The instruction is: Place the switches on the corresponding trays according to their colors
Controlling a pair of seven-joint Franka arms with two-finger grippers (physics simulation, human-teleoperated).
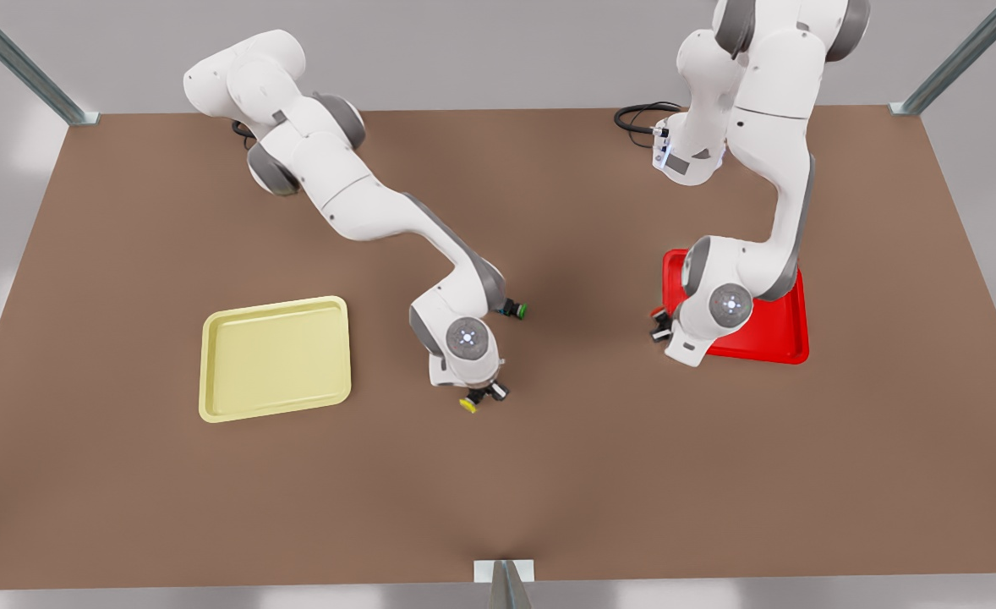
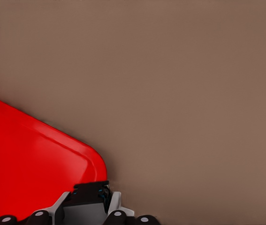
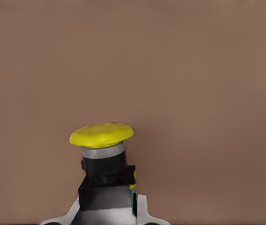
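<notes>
Count: three switches, two trays, all on one brown table (image 1: 549, 474). My right gripper (image 1: 479, 397) pinches the yellow-capped switch (image 3: 102, 135) by its dark body, cap pointing away from the wrist, over bare table between the two trays and well apart from the pale yellow tray (image 1: 275, 357). The green-capped switch (image 1: 515, 309) lies just behind that arm (untouched). My left gripper (image 2: 91, 206) clamps a dark switch body (image 2: 91, 191), presumably the red one, at the corner of the red tray (image 2: 25, 164).
</notes>
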